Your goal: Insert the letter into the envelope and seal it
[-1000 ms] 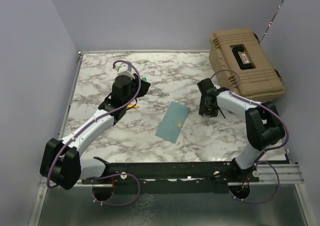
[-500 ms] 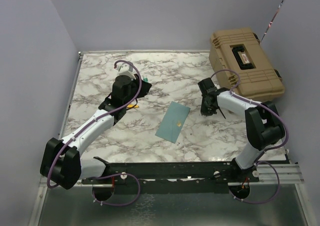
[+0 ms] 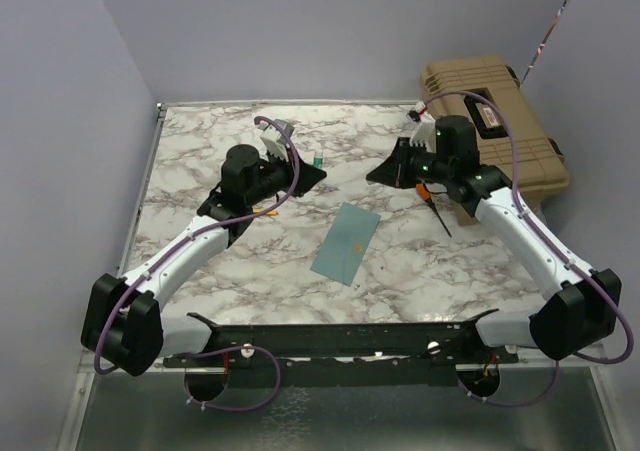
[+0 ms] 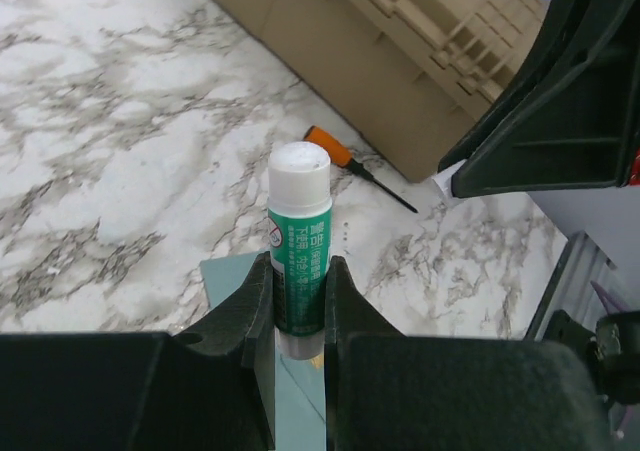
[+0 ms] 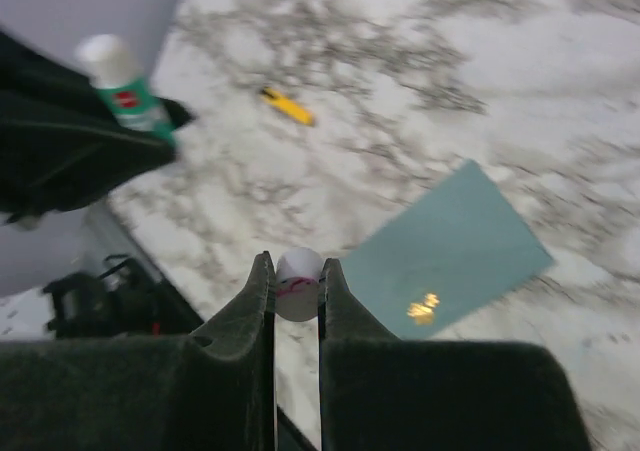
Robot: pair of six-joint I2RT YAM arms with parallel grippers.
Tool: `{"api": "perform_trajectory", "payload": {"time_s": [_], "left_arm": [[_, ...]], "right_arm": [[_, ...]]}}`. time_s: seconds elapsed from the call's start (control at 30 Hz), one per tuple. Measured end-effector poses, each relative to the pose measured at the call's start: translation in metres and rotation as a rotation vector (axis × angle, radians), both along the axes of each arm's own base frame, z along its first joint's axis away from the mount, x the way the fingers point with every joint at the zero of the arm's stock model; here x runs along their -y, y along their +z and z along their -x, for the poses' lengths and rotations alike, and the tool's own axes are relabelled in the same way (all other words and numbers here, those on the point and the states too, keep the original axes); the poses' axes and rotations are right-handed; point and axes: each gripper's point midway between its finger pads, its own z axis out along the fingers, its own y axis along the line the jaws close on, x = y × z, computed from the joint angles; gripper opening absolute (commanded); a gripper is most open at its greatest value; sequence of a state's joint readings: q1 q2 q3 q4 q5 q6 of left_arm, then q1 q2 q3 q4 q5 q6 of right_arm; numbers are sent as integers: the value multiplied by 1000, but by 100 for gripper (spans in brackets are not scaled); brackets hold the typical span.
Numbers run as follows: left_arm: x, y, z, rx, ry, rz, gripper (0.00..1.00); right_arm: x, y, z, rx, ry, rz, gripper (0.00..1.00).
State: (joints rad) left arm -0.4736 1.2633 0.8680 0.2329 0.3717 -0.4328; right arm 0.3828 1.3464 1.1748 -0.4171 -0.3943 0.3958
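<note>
The teal-blue envelope (image 3: 345, 243) lies flat on the marble table with its gold sticker (image 5: 422, 307) facing up. It also shows in the right wrist view (image 5: 450, 246) and the left wrist view (image 4: 232, 274). The cream letter is not in view. My left gripper (image 3: 308, 174) is held above the table, left of the envelope, and is shut on a green glue stick (image 4: 298, 261) with a white end. My right gripper (image 3: 382, 174) faces it from the right and is shut on a small white round piece (image 5: 298, 283) with a red mark.
A tan toolbox (image 3: 490, 131) stands at the back right. An orange-handled screwdriver (image 3: 428, 196) lies by the right arm. A small yellow object (image 3: 262, 211) lies under the left arm. Grey walls enclose the table on the left, back and right.
The right arm has swung up from the table, its gripper now raised and pointing left. The left gripper has turned right with the glue stick, so the two grippers face each other.
</note>
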Motion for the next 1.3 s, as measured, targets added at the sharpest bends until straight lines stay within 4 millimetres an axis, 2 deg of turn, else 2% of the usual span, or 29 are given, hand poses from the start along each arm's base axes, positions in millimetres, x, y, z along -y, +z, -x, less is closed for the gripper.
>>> {"api": "perform_trajectory", "payload": {"time_s": [0.07, 0.17, 0.23, 0.33, 0.7, 1.1, 1.3], "left_arm": [[8, 12, 7, 66, -82, -8, 0], [16, 24, 16, 140, -170, -11, 0], [20, 28, 22, 181, -219, -17, 0], [24, 33, 28, 221, -273, -20, 0], [29, 36, 39, 261, -353, -20, 0], [31, 37, 44, 277, -386, -21, 0], [31, 37, 45, 280, -390, -20, 0]], "right_arm": [[-20, 35, 11, 72, 120, -124, 1], [-42, 75, 27, 133, 262, -282, 1], [-50, 92, 33, 154, 323, -361, 1], [-58, 106, 40, 162, 383, -443, 0], [-67, 107, 38, 108, 393, -566, 1], [-73, 95, 25, 53, 369, -590, 1], [-74, 98, 23, 54, 368, -609, 1]]}}
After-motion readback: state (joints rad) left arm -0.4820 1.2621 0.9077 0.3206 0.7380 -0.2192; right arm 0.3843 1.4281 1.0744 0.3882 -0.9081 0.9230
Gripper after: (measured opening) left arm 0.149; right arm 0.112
